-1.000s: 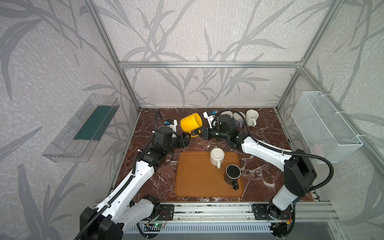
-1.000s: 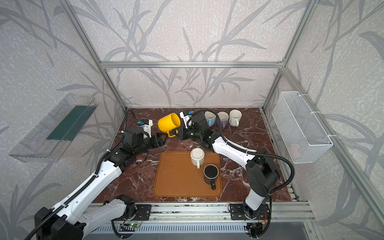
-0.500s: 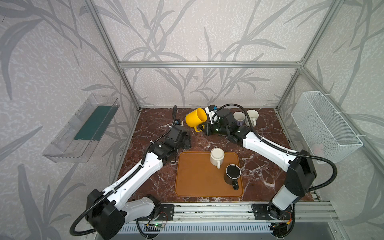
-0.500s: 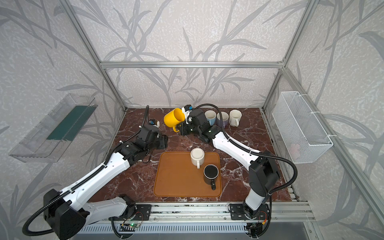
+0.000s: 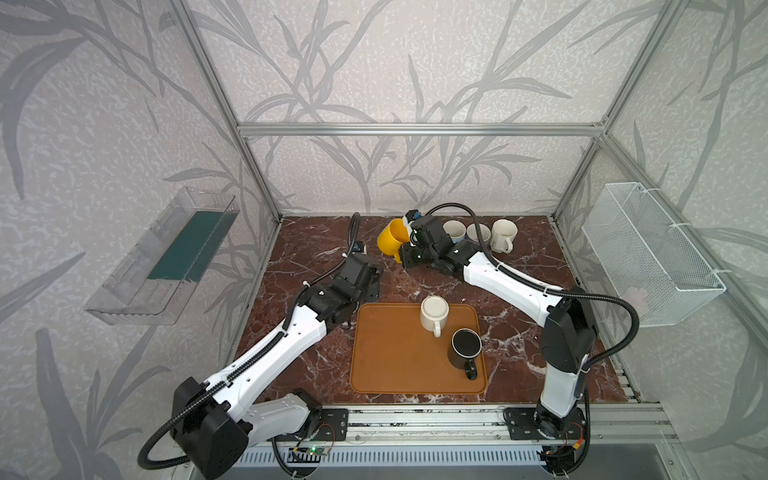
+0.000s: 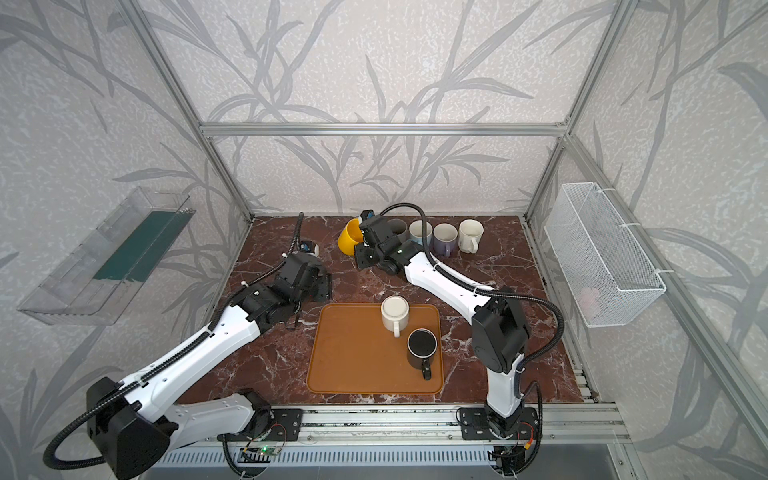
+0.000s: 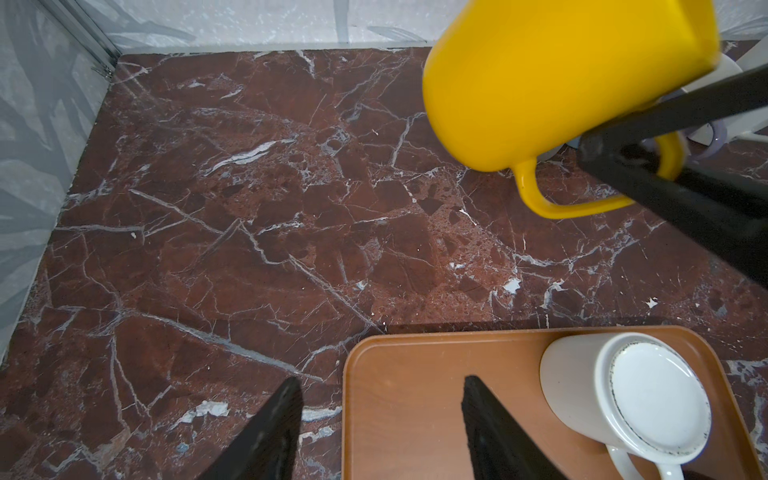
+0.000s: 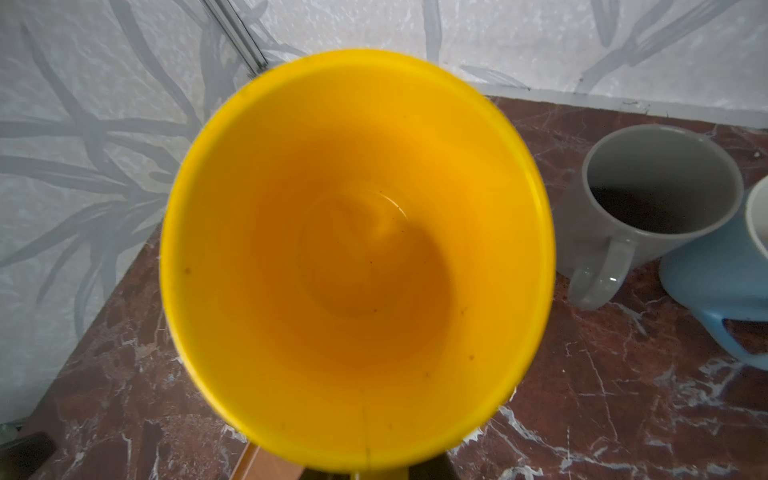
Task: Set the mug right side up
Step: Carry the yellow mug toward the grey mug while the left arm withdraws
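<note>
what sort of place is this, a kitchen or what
Probably a robot test booth, not a real kitchen: left arm and right arm bolted to a rail, a metal frame with wallpapered panels, a tray on a marble-look table.

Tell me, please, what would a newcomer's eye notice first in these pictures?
The bright yellow mug stands out first: the right gripper holds it by the handle, tilted, near the back of the table. Next comes the brown tray in front, with a white mug upside down and a black mug upside down on it.
</note>
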### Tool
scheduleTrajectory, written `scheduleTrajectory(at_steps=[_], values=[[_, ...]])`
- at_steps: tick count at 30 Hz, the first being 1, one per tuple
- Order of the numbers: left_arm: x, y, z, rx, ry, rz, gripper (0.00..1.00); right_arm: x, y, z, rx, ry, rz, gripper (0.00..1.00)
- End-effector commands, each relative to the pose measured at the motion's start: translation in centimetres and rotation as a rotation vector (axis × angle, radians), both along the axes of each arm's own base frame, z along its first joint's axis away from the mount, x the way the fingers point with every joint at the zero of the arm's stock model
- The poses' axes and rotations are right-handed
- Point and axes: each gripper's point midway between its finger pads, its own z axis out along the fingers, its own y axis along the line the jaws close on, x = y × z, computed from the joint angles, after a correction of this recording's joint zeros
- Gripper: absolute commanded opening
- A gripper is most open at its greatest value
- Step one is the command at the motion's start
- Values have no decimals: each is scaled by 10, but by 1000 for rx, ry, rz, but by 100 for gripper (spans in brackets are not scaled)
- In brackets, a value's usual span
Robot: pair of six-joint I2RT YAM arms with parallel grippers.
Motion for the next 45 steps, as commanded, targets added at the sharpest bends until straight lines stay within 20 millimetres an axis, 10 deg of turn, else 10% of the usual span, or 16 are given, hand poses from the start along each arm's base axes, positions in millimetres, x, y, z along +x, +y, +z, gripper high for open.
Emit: scheduleTrajectory(at_steps=[1, 45], values=[[-4, 7, 20, 16, -41, 9, 64, 18, 2, 35, 3, -111, -52, 0], [-43, 13, 1, -72, -8, -44, 64, 123, -14, -76, -262, -16, -472, 0]])
